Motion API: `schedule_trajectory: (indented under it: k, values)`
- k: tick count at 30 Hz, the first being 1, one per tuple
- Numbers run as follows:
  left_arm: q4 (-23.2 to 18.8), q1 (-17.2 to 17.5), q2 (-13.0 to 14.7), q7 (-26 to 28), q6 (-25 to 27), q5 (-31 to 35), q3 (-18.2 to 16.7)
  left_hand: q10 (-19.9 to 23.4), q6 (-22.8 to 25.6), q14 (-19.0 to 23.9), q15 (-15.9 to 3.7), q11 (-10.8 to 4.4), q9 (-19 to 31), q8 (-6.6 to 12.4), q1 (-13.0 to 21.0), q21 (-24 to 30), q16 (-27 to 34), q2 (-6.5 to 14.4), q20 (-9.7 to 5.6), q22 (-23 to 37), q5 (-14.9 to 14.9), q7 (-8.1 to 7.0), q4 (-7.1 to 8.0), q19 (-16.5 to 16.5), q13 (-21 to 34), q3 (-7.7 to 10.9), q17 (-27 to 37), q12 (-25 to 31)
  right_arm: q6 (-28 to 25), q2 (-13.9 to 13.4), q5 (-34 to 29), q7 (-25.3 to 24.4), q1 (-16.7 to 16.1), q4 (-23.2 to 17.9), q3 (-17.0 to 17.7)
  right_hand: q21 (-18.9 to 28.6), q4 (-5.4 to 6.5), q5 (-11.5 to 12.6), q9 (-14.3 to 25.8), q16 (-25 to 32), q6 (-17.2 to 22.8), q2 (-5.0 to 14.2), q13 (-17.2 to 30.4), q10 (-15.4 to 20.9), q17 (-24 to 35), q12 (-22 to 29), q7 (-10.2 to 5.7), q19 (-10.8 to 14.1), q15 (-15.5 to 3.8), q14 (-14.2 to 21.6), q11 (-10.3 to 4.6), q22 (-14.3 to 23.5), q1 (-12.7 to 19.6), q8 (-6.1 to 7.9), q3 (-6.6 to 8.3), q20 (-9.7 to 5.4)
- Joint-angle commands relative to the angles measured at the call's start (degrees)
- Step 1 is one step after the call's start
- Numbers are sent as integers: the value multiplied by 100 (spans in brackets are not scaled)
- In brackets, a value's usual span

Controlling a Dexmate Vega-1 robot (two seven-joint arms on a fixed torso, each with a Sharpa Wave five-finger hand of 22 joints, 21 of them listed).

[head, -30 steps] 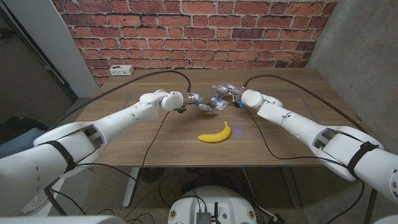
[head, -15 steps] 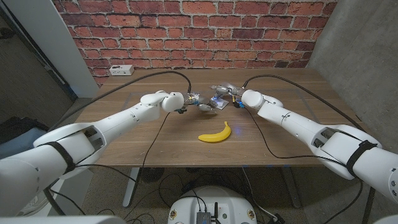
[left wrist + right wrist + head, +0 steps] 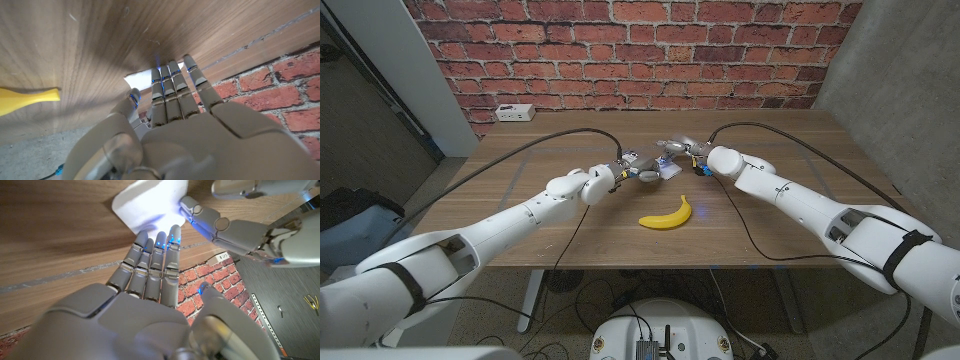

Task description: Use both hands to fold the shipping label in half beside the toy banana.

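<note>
The white shipping label lies on the wooden table, just behind the yellow toy banana. My left hand reaches toward it from one side with straight fingers, whose tips meet the label's edge. My right hand comes in from the opposite side, and its outstretched fingertips hover above the label's near edge. One fingertip of the left hand touches the label's other edge. Neither hand grips the paper. The banana's tip shows beside my left hand.
A white power strip sits at the table's back left, near the brick wall. Black cables run across the tabletop to both wrists. Bare wood stretches in front of the banana and to the far right.
My left forearm has swung toward the table's front and its hand has slid a little right, closer to the label. The right hand has hardly moved.
</note>
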Motion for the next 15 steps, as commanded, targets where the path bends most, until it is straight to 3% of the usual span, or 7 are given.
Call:
schedule_trajectory:
  k: [1,4,6,11,14,15]
  values:
    - [75,432,21,2563,-426,58,-260,88,130,68,35,52,16,33,101,62,72,28,3,25,19,111,12,47,25,-55,75,33,-44,-202,-81,-248,-236,-501,118,-99,-86,29,-7,-23,-147,-33,-38,-231,-22,-74,-8,-167,-20,-145,77,1,116,-48,49,75]
    - [227,439,-5,2899,-657,30,-275,154,181,103,69,140,21,29,129,81,103,34,12,33,24,122,18,41,51,-67,105,69,10,-254,-132,-364,-313,-634,156,-197,-192,27,-12,-12,-204,-17,-83,-372,-25,-147,-14,-322,-34,-262,25,2,231,-55,85,152]
    - [339,459,-34,3214,-808,14,-300,346,405,301,70,121,44,58,212,138,256,42,17,54,31,126,16,49,125,-114,231,199,-8,-296,-191,-453,-372,-772,177,-215,-237,28,-14,-2,-216,-4,-96,-379,-26,-155,-32,-342,-48,-277,0,2,285,-53,107,159]
    - [392,509,-38,3530,-922,13,-337,729,757,652,146,256,149,102,422,293,635,48,10,115,36,148,-29,125,340,-235,588,535,44,-301,-182,-487,-426,-840,231,-256,-294,20,-18,31,-130,19,-128,-375,-16,-161,-72,-378,-77,-286,-67,4,348,-10,123,177]
    - [367,536,-12,3559,-925,13,-355,721,774,624,128,212,173,95,464,316,681,55,-3,129,32,145,-39,118,387,-259,667,573,232,-282,-139,-606,-491,-826,302,-270,-317,16,-20,47,-181,29,-143,-390,-11,-171,-79,-383,-67,-282,-69,4,375,-28,131,204]
    - [365,541,-5,3567,-935,12,-359,665,764,606,104,136,191,82,489,335,715,54,-2,139,27,140,-41,116,423,-282,727,584,282,-276,-130,-637,-506,-830,322,-279,-340,15,-21,54,-223,42,-152,-408,-9,-181,-76,-387,-67,-284,-56,5,403,-42,143,226]
